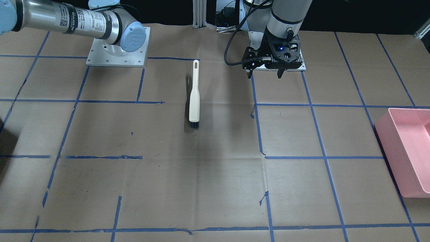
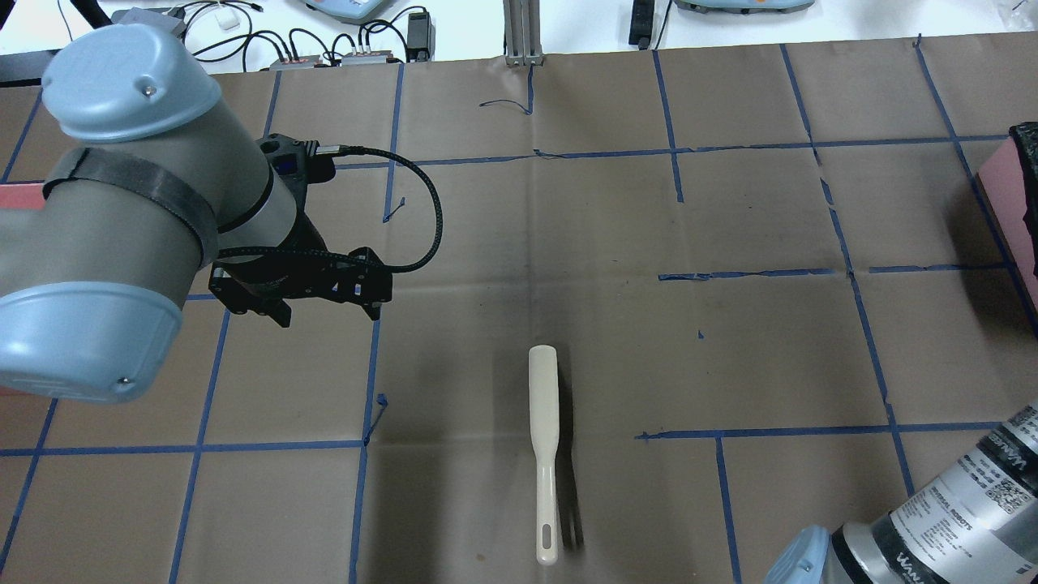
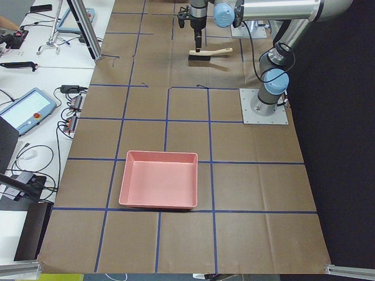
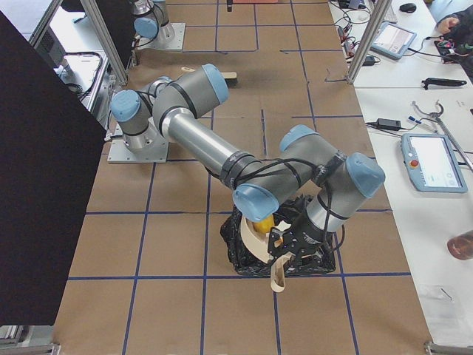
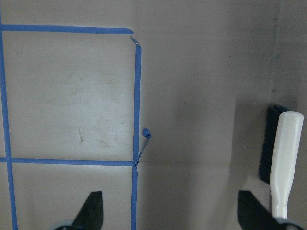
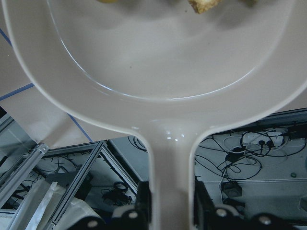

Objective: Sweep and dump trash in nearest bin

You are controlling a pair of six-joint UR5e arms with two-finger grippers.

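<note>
My right gripper is shut on the handle of the cream dustpan. In the exterior right view it holds the dustpan tilted over a black bin. The yellow-brown lump lies in the pan. In the right wrist view only its edge and a crusted bread piece show at the pan's far rim. The pale greenish slice cannot be made out. My left gripper is open and empty above the table, apart from the cream brush, which lies flat.
A pink bin stands at the table end on my left, also in the exterior left view. The brush also shows in the overhead view and the left wrist view. Blue tape lines grid the brown table.
</note>
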